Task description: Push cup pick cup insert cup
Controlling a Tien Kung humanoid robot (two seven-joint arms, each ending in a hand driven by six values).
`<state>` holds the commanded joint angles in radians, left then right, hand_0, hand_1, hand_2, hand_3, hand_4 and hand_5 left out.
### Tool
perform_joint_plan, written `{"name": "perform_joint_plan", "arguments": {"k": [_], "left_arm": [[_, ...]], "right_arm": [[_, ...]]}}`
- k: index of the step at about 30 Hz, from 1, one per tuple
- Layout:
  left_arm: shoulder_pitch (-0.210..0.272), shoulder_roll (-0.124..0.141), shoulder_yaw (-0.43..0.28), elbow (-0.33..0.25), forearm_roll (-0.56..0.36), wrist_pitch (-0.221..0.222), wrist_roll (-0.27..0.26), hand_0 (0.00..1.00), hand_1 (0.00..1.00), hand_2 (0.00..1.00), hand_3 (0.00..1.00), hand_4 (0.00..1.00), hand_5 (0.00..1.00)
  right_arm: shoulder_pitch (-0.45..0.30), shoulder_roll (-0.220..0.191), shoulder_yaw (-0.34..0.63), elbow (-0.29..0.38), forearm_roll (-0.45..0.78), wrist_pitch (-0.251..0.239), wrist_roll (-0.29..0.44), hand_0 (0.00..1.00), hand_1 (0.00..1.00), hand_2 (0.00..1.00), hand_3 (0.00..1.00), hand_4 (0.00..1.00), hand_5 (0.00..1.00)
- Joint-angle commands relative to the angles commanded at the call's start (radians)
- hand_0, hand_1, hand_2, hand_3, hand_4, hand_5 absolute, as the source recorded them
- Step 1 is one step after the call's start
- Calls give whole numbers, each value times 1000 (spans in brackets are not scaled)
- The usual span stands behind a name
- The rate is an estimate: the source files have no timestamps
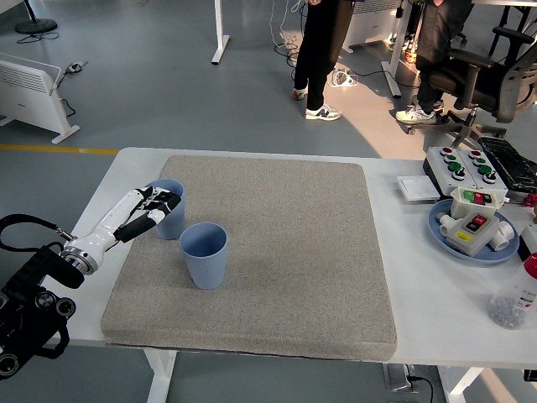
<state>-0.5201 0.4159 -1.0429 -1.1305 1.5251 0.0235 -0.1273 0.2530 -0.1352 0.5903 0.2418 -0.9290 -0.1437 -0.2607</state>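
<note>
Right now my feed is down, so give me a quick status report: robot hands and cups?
Left robot hand at far blue cup, grasp unconfirmed. Right arm out of view. Near blue cup upright, free on grey mat. Nothing between the cups.

Grey workshop floor beyond a white table (419,323).

Smooth grey floor (168,92), yellow line (59,149) at left. White panel heater (33,88) far left. White desk leg (221,34) far centre, cables (289,50) beside it. Black office chair (491,75) far right. 2 people's legs (319,50) stand far off; a bright light patch (377,117) lies near them.
</note>
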Motion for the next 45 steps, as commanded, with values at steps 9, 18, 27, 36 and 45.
{"name": "perform_joint_plan", "arguments": {"k": [9, 18, 27, 36, 45], "left_arm": [[-18, 17, 22, -115, 288, -92, 37, 787, 806, 812, 781, 957, 775], [-76, 22, 108, -131, 435, -141, 47, 760, 792, 815, 773, 959, 656], [-116, 20, 146, -103, 500, -216, 59, 771, 818, 861, 813, 964, 650], [-147, 21, 164, -76, 522, -249, 56, 757, 839, 891, 866, 958, 532], [-165, 23, 172, -60, 537, -271, 60, 734, 835, 893, 870, 942, 520]], "right_arm": [[-2, -1, -1, 1, 2, -1, -2, 523, 544, 620, 565, 113, 443], [-4, -1, -1, 2, 1, -2, -3, 523, 544, 619, 565, 113, 444], [-5, -1, -1, 3, 3, -2, -3, 523, 544, 620, 565, 113, 444], [-5, -2, -1, 3, 3, -2, -4, 523, 544, 620, 565, 113, 444], [-6, -2, -4, 4, 7, -3, -4, 523, 544, 620, 565, 113, 443]]}}
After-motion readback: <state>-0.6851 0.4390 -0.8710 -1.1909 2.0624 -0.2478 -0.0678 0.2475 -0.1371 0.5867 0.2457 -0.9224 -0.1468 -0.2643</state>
